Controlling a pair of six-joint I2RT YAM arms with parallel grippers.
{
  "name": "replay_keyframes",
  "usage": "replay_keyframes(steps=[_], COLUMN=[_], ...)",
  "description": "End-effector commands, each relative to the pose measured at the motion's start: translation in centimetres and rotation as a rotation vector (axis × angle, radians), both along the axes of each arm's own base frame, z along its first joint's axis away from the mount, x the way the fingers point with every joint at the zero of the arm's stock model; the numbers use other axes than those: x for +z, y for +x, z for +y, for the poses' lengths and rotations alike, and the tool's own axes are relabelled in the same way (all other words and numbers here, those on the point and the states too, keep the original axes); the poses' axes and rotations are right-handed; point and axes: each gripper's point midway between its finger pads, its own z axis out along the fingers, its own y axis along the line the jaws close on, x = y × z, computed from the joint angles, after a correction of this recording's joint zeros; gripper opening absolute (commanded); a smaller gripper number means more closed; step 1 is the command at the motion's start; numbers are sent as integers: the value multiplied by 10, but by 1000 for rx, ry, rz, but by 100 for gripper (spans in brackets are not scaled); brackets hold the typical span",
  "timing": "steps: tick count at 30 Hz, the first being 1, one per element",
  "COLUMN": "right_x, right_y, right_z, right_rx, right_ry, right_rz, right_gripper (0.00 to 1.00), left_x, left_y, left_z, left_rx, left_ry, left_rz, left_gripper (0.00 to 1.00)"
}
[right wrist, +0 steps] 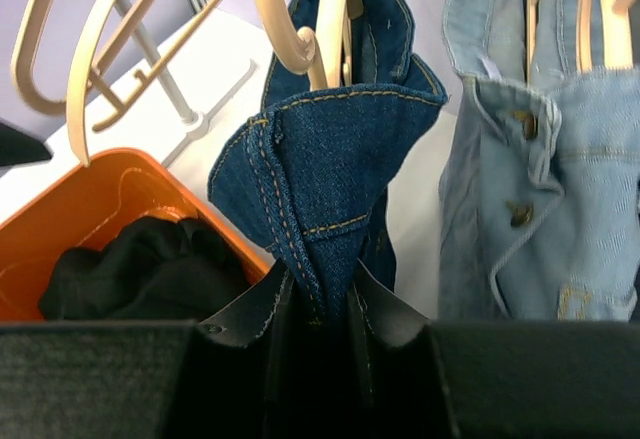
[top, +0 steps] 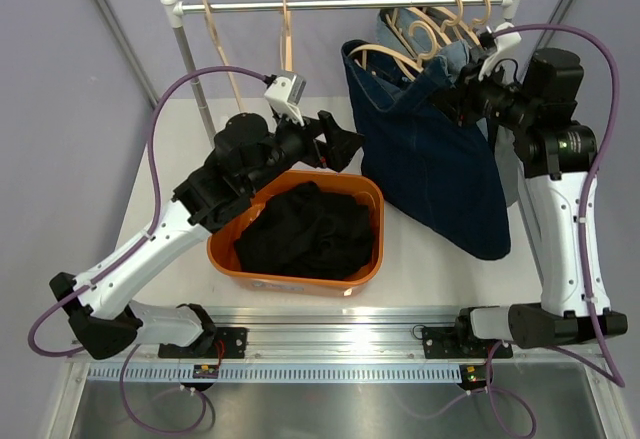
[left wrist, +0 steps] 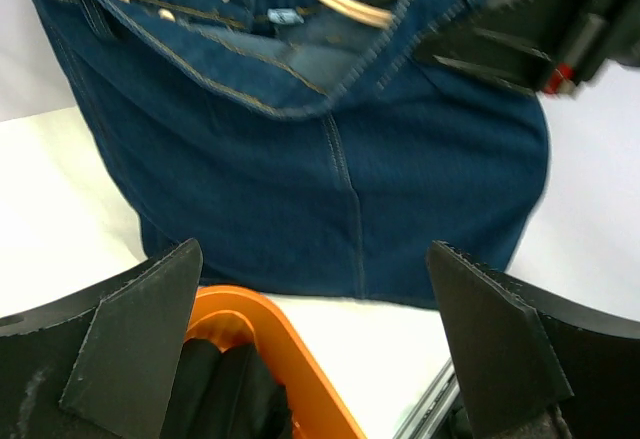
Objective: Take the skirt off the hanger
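The dark denim skirt (top: pixel 430 164) hangs from the right claw, off the rail with its wooden hanger (top: pixel 392 57) still in it, over the right side of the table (top: pixel 165 174). Its hem drops down just beside the orange basket (top: pixel 228 257). Most of the hanger is buried inside the waistband. Hangers with other garments crowd around it, but its hook is in plain view below the rail, free of it.

The right claw (top: pixel 462 102) is closed on a bunched fold of the waistband. In the right wrist view the cloth is pinched tight between both fingers, and the fold covers their tips. A pale denim garment (right wrist: pixel 560 159) hangs just beside the skirt, cut off by the frame edge.

The right arm stands nearly upright from its base, then bends leftward at the top to reach the skirt's upper corner. The left claw (top: pixel 345 147) is spread wide and holds nothing. It hovers above the basket's far rim, pointing at the skirt's front and apart from it. The left arm stretches diagonally up from the near left corner. Dark clothes (top: pixel 310 229) fill the basket.
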Motion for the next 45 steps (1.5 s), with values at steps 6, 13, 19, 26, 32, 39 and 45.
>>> replay_keyframes(steps=[6,13,19,26,32,39,45], right_x=[28,11,10,8,7,8,6], right_y=[-63,-100,-123,-143,-151,-157,-159], right_z=[-21,-28,-32,-39,-40,-35,-36], right_rx=[40,28,-10,-61,-80,-53,-56], right_ry=[-35,-96,-124,-148,-138,-122,-120], right_rz=[-187,-215,-258,-282,-285,-279,-274], right_gripper=[0,0,0,0,0,0,0], left_x=[47,41,22,3,-12,-25,-27], left_y=[14,41,70,95,104,117,125], left_z=[-12,-31,-48,-50,-43,-43,-47], left_rx=[31,92,131,171,195,165,135], left_ry=[-153,-256,-247,-204,-158,-156,-155], left_rz=[37,204,297,326,327,336,321], left_gripper=[99,90,77,69,59,45,20])
